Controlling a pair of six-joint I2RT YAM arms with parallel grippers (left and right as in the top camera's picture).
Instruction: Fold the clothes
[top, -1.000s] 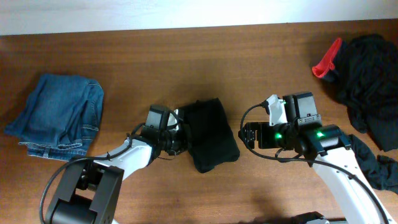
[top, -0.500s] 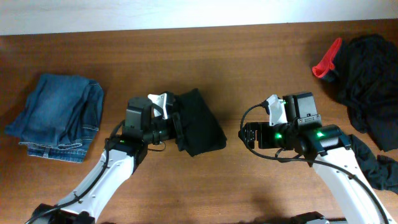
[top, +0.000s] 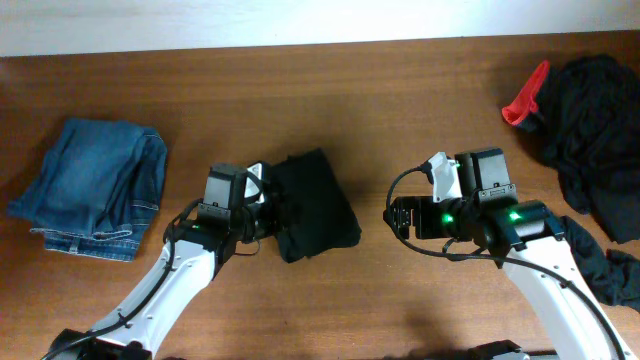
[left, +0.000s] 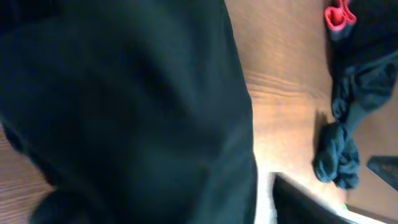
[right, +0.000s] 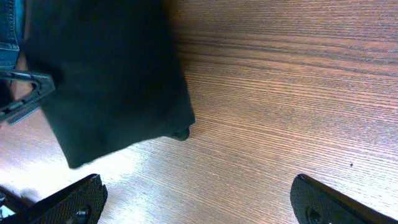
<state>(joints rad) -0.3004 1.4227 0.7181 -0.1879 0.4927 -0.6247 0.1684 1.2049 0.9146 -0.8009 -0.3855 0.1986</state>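
Mid-table, left gripper (top: 267, 205) at left edge of folded black garment (top: 315, 205), hold untellable; right gripper (top: 396, 218) gapes empty; back left off level, keeping fold flat.

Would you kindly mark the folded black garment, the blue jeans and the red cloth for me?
folded black garment (top: 314, 205), overhead view, middle of its top face.
blue jeans (top: 95, 185), overhead view, middle of the denim stack.
red cloth (top: 522, 103), overhead view, its middle.
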